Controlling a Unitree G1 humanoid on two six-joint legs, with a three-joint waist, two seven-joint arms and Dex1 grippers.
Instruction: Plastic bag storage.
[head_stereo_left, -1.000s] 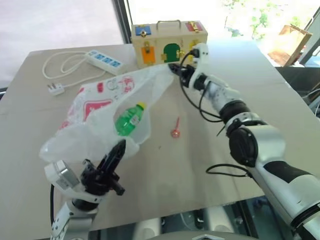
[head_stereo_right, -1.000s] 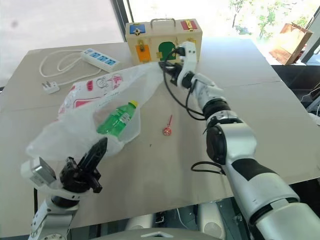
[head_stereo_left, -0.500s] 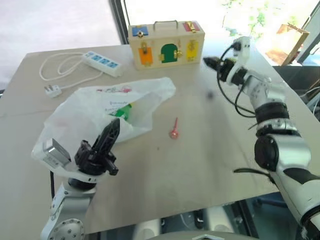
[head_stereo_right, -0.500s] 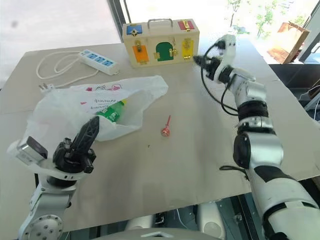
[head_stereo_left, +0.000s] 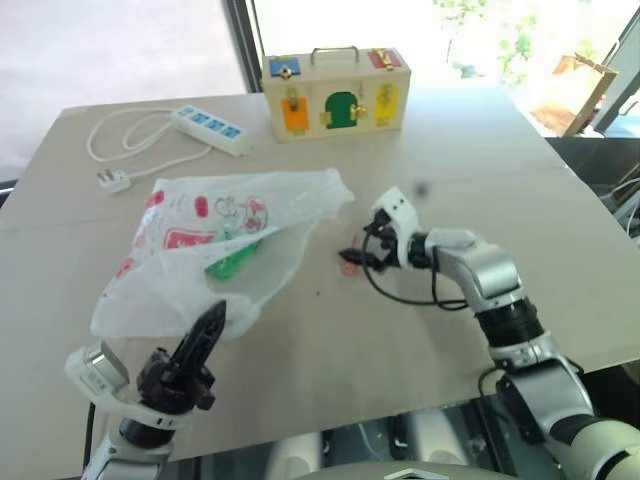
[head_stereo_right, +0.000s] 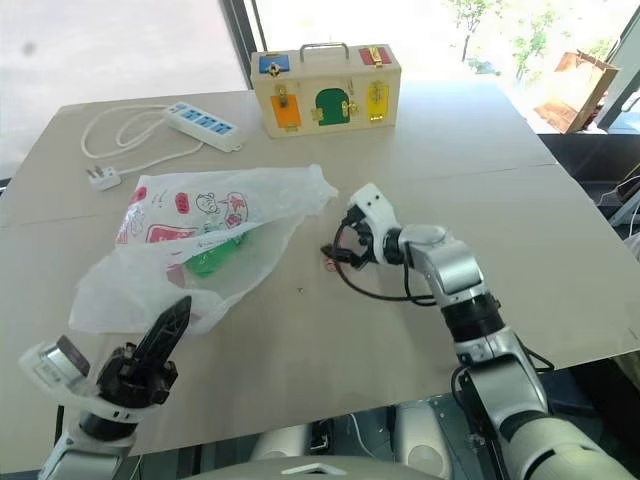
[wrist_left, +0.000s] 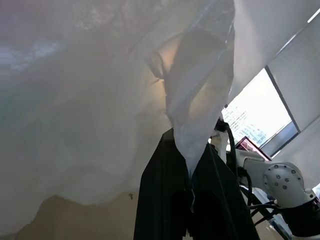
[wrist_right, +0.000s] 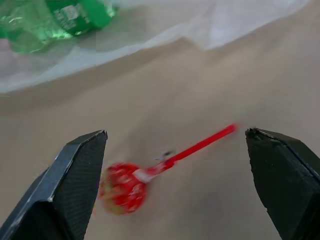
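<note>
Tabletop (head_stereo_left: 420, 330), right gripper (wrist_right: 175, 165) wide over lollipop (wrist_right: 125, 187)

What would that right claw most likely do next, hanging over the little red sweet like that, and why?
Probably sink a little and close on the red lollipop. The right gripper hangs open with the lollipop lying between its fingers on the tan table, while the left gripper pinches the translucent white plastic bag beside it.

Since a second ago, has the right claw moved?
Yes. The right claw let go of the plastic bag, came back from the wooden toy box and now hangs open over the lollipop.
</note>
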